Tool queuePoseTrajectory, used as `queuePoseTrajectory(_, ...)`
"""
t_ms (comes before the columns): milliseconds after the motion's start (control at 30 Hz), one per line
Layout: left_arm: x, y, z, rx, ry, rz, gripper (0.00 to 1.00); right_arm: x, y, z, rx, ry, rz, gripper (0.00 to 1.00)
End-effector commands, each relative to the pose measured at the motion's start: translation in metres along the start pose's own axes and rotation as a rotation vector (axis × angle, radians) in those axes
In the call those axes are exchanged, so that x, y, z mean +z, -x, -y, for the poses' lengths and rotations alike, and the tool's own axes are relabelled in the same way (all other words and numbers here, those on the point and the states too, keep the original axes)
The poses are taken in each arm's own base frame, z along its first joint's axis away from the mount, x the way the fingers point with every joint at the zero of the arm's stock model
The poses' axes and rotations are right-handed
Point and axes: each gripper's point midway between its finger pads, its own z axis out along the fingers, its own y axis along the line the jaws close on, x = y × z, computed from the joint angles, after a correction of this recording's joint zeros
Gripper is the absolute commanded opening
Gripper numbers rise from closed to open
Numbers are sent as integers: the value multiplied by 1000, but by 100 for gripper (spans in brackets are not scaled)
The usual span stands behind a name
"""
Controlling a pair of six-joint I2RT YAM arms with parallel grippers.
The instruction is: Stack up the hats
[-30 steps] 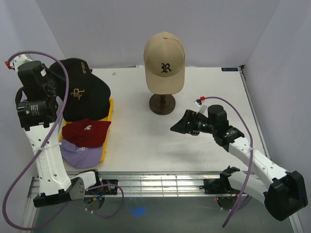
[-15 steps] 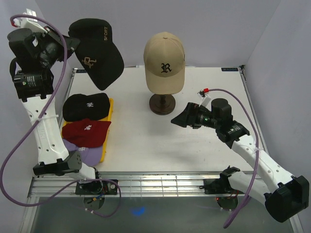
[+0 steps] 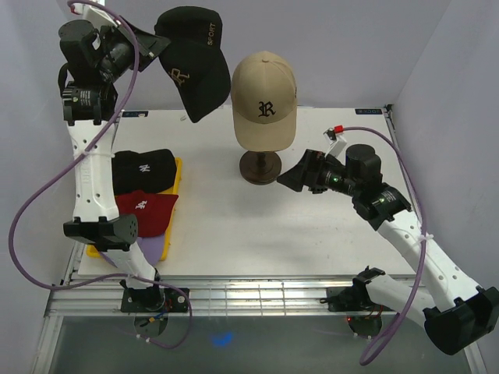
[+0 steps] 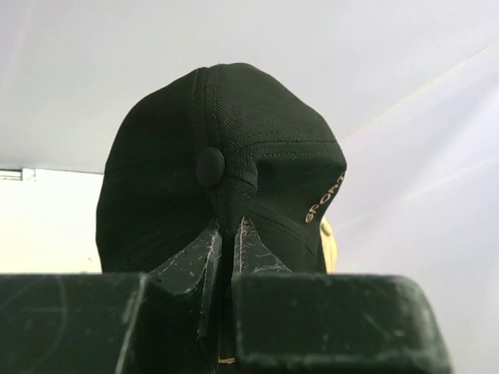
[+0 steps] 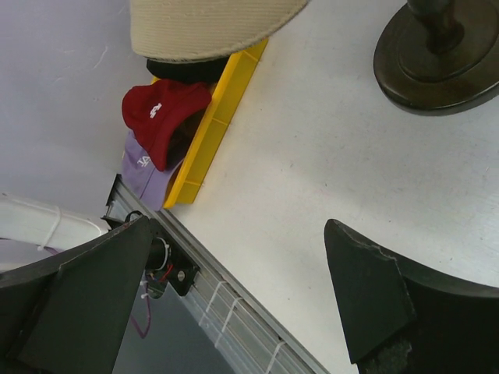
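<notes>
My left gripper (image 3: 148, 47) is raised high at the back left and is shut on the black SPORT cap (image 3: 195, 66), which hangs in the air just left of the tan cap (image 3: 265, 97). The left wrist view shows the fingers (image 4: 204, 249) pinching the black SPORT cap (image 4: 222, 164). The tan cap sits on the dark stand. A black NY cap (image 3: 144, 167), a red cap (image 3: 144, 210) and a lavender cap (image 3: 152, 248) lie in a row on the yellow tray (image 3: 177, 181). My right gripper (image 3: 292, 178) is open and empty, just right of the stand.
The dark round stand (image 3: 260, 167) stands at the table's middle back; it also shows in the right wrist view (image 5: 437, 54). The yellow tray (image 5: 218, 117) lies along the left side. Grey walls close the back and sides. A metal rail (image 3: 257, 292) runs along the near edge.
My left arm has lifted the black SPORT cap off the pile and carried it up and rightward toward the tan cap, uncovering the black NY cap. My right gripper has moved slightly back toward the stand.
</notes>
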Motion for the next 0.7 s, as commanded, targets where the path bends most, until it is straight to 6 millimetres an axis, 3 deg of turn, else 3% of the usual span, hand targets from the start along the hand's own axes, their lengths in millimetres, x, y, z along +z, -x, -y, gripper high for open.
queuePoseTrajectory(0,-3,34,36,27,-127,113,0,-10,27,-12,-69,-19,65,96)
queuePoseTrajectory(67,8,30,34,8,-156,86,0,-15,35,-16,-86,-32,82,96)
queuePoseTrajectory(100,15,17,48,-2,-195,55,0,-17,39,-18,-91,-37,92,96)
queuePoseTrajectory(200,26,7,49,-6,-210,41,0,-23,54,-26,-112,-48,132,96)
queuePoseTrajectory(400,28,12,69,-4,-318,44,0,-33,80,-42,-146,-48,186,96)
queuePoseTrajectory(500,37,5,63,-35,-325,13,0,-40,96,-54,-174,-43,227,97)
queuePoseTrajectory(667,36,-1,69,-38,-338,3,0,-48,119,-72,-210,-23,276,97)
